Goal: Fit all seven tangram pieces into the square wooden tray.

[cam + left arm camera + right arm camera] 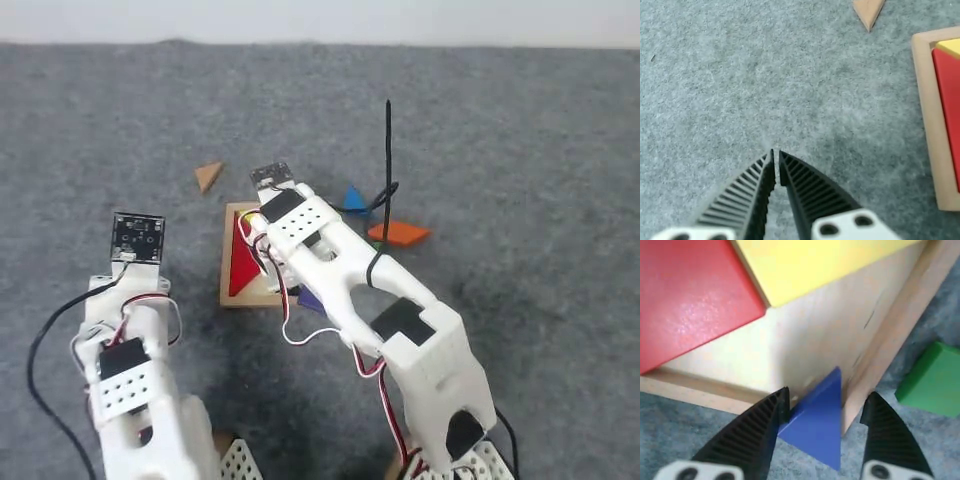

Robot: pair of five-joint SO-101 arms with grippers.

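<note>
The square wooden tray point(228, 295) holds a red triangle point(240, 262) and a yellow piece point(815, 265). In the right wrist view, my right gripper point(829, 392) is open over a tray corner point(875, 360). A blue triangle point(817, 425) lies across that corner between the fingers, and one finger point(762, 422) touches it. My left gripper point(776, 151) is shut and empty over the carpet, left of the tray rim point(930, 115). A wooden triangle point(208, 175) lies beyond the tray.
Loose on the grey carpet right of the tray are a blue triangle point(353, 198), an orange parallelogram point(400, 233) and a green piece point(927, 382). A purple piece point(310, 298) shows under the right arm point(400, 330). A black cable point(387, 180) rises from that arm.
</note>
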